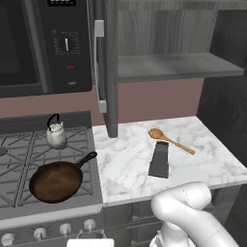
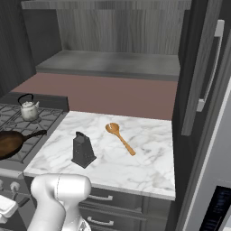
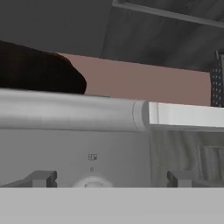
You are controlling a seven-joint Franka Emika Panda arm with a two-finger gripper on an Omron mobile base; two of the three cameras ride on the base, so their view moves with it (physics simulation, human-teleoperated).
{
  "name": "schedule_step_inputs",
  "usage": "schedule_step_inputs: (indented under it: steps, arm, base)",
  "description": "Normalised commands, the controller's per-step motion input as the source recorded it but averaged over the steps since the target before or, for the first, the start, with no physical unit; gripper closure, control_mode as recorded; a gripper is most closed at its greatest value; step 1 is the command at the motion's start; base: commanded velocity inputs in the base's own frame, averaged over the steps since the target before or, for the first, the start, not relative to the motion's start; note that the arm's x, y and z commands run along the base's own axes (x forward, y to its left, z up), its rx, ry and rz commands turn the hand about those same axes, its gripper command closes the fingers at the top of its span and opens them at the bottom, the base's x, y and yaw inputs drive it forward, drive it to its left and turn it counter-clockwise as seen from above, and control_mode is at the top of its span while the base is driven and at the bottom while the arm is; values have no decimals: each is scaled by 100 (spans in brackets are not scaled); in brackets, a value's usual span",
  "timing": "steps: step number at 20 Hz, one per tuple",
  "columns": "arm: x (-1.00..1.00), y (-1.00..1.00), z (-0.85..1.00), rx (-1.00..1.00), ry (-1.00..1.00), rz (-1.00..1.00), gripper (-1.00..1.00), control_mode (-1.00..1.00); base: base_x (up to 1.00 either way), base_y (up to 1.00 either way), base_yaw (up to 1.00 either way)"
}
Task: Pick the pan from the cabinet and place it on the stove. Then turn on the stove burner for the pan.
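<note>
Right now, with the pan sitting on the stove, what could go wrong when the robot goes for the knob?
The pan sits on the stove's front burner, and several alike knobs line the front, so the open hand could turn the wrong one. The pan's handle points toward the counter, where the arm could bump it. The kettle stands on the burner behind; a wrong knob might heat that instead.

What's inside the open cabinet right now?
The cabinet shows just a bare grey shelf. The pan already sits on the stove. The space above that shelf is empty.
</note>
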Motion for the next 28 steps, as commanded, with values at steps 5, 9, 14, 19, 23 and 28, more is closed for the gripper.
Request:
schedule_step_inputs:
  steps: [5, 9, 14, 19, 23, 28]
  arm:
    - [19, 0, -24, 0, 0, 5, -100, -100]
    - [18, 0, -25, 0, 0, 6, -100, -100]
    - [15, 0, -24, 0, 0, 5, -100, -100]
    - [11, 0, -17, 0, 0, 5, -100, -100]
    - [0, 0, -1, 0, 0, 3, -100, -100]
    - [0, 0, 0, 0, 0, 1, -100, -100]
  base:
    - [0, 0, 0]
    - [0, 0, 0]
    - [0, 0, 0]
    - [0, 0, 0]
    - [0, 0, 0]
    - [0, 0, 0]
